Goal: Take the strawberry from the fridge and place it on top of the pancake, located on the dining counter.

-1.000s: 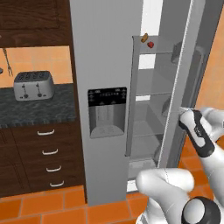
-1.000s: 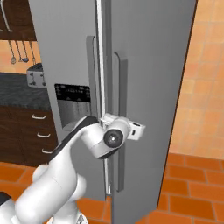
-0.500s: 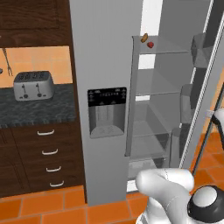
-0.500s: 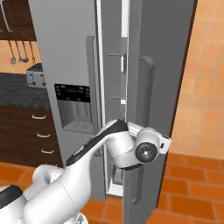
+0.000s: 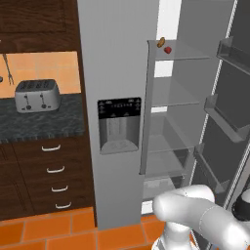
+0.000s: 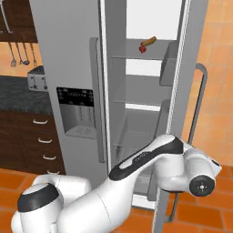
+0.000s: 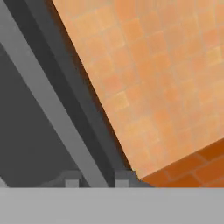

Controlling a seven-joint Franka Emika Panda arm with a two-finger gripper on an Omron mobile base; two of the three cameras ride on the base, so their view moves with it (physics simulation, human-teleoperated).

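The fridge (image 5: 117, 58) stands with its right door (image 6: 175, 136) swung wide open. On the top glass shelf lies the tiny red strawberry (image 5: 167, 50) (image 6: 143, 49), beside a small orange-brown oblong item (image 5: 161, 42). My arm reaches low around the open door's edge, wrist (image 6: 201, 184) near the long door handle (image 6: 199, 104). In the hand view my gripper (image 7: 98, 180) has the grey handle bar (image 7: 43, 107) running between its fingertips (image 7: 72, 178), closed against it. The pancake and the dining counter are out of view.
Left of the fridge a toaster (image 5: 36, 95) sits on a black-topped counter (image 5: 44, 124) above dark drawers (image 5: 53, 171). Utensils (image 6: 20, 54) hang on the wall. Door bins (image 5: 227, 124) jut from the open door. Orange tile floor (image 6: 200, 214) lies below.
The right fridge door has swung from partly open to wide open, baring the shelves. My arm has swung right and down with the handle.
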